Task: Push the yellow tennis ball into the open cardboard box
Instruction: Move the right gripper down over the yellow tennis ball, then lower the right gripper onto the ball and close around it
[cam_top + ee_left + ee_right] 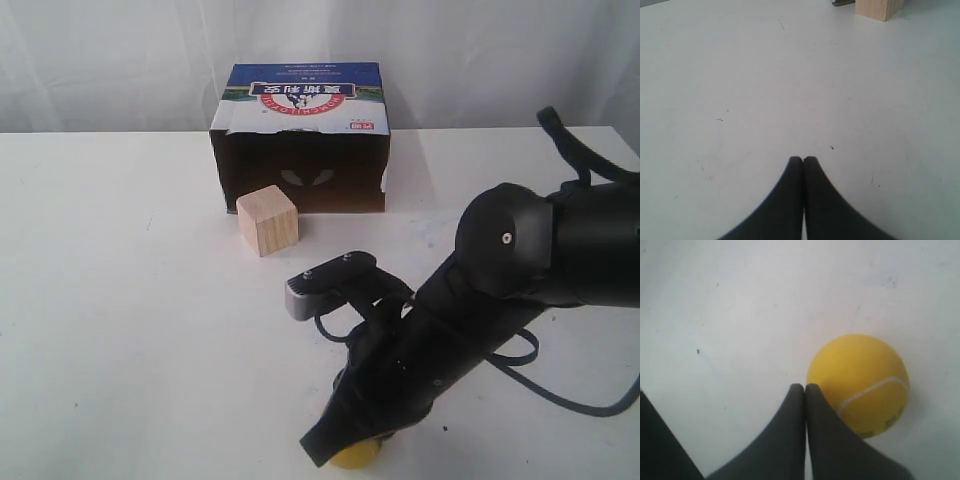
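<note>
The yellow tennis ball (862, 375) lies on the white table near its front edge; in the exterior view only a sliver of the ball (357, 456) shows under the right arm. My right gripper (805, 386) is shut, empty, and its two closed fingers are beside or against the ball. In the exterior view the right gripper (322, 450) points down toward the front edge. The open cardboard box (300, 135) stands at the back, dark opening facing forward. My left gripper (803, 159) is shut over bare table and is not seen in the exterior view.
A pale wooden cube (268, 220) stands just in front of the box opening, at its left part; the cube (879, 7) also shows far ahead in the left wrist view. The right arm (520, 260) and its cables cover the table's right front.
</note>
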Motion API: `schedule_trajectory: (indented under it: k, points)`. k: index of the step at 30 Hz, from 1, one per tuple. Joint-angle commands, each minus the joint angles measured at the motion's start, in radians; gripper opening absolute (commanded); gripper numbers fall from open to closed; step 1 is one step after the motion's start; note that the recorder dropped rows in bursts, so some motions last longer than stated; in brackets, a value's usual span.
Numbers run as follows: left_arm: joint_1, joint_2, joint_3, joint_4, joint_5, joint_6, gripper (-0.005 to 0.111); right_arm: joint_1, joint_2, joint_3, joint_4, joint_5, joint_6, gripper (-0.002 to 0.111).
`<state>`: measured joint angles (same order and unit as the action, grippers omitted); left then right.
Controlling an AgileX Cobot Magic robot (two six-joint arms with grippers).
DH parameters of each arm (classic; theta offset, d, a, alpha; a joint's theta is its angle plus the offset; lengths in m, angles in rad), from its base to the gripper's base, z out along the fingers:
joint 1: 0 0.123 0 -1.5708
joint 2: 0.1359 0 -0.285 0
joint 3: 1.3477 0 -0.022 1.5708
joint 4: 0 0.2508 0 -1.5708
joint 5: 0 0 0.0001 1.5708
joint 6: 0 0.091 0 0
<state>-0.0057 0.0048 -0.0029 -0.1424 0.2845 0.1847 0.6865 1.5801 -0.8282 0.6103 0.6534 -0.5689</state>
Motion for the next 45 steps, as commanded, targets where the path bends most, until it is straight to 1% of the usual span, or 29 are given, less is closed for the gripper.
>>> schedule_trajectory:
  k: [1, 6, 8, 12, 16, 25, 28, 32, 34, 40, 45]
  points:
    - [-0.006, -0.005, 0.003, -0.007, -0.001, -0.001, 0.0, 0.001, 0.001, 0.003, -0.005, -0.079, 0.0, 0.0]
    - [-0.006, -0.005, 0.003, -0.007, -0.001, -0.001, 0.0, 0.001, 0.001, 0.003, -0.005, -0.124, 0.034, 0.0]
    - [-0.006, -0.005, 0.003, -0.007, -0.001, -0.001, 0.0, 0.001, 0.001, 0.003, -0.005, -0.096, 0.073, 0.0]
    - [-0.006, -0.005, 0.003, -0.007, -0.001, -0.001, 0.0, 0.001, 0.003, 0.003, -0.022, -0.063, 0.08, 0.0]
    - [-0.006, -0.005, 0.003, -0.007, -0.001, -0.001, 0.0, 0.001, 0.009, 0.003, -0.062, -0.124, 0.078, 0.0]
    - [-0.006, -0.005, 0.003, -0.007, -0.001, -0.001, 0.0, 0.001, 0.023, 0.003, -0.066, -0.208, 0.078, 0.0]
    - [-0.006, -0.005, 0.003, -0.007, -0.001, -0.001, 0.0, 0.001, 0.01, 0.001, -0.061, -0.141, 0.08, 0.0]
    - [-0.006, -0.005, 0.003, -0.007, -0.001, -0.001, 0.0, 0.001, -0.032, 0.003, -0.054, 0.036, 0.08, 0.0]
    - [-0.006, -0.005, 0.003, -0.007, -0.001, -0.001, 0.0, 0.001, -0.036, 0.007, -0.056, 0.062, 0.08, 0.0]
    - [-0.006, -0.005, 0.003, -0.007, -0.001, -0.001, 0.0, 0.001, -0.01, 0.039, -0.068, -0.083, 0.08, 0.0]
    - [-0.006, -0.005, 0.003, -0.007, -0.001, -0.001, 0.0, 0.001, 0.015, 0.039, -0.068, -0.137, 0.08, 0.0]
